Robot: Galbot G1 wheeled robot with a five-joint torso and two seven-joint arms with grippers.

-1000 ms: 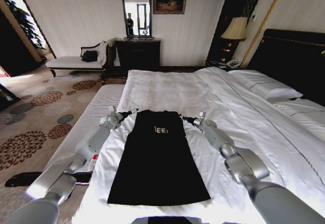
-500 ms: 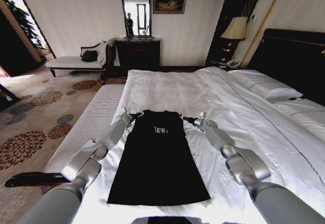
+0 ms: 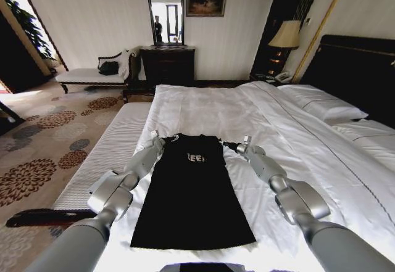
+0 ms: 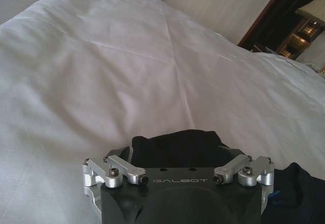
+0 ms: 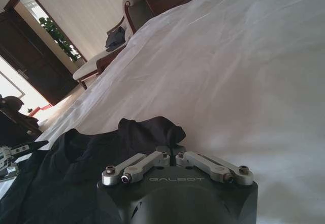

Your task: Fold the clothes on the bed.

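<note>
Now the T-shirt [image 3: 192, 192] is lying flat on the white duvet [image 3: 296, 142] of the bed [image 3: 361, 68], its sleeves folded in so that it is forming a long black panel, hem toward the robot and collar toward the far side. White lettering is showing across the chest.

At the shirt's far left corner the left gripper [image 3: 168, 139] is resting against the cloth. In the left wrist view, black fabric [image 4: 175, 148] is bunching up between the left gripper's [image 4: 177, 155] linkages, but it is open, not pinching the shirt.

At the far right corner the right gripper [image 3: 227, 144] is clamping the shirt: in the right wrist view its [image 5: 170, 150] fingers are meeting tightly together with a raised fold of black cloth [image 5: 147, 130] caught at their tips.

Beyond the bed, a bench [image 3: 92, 74] is standing against the wall, beside a dark dresser [image 3: 168, 65], and a lamp [image 3: 285, 36] is glowing near the headboard.
</note>
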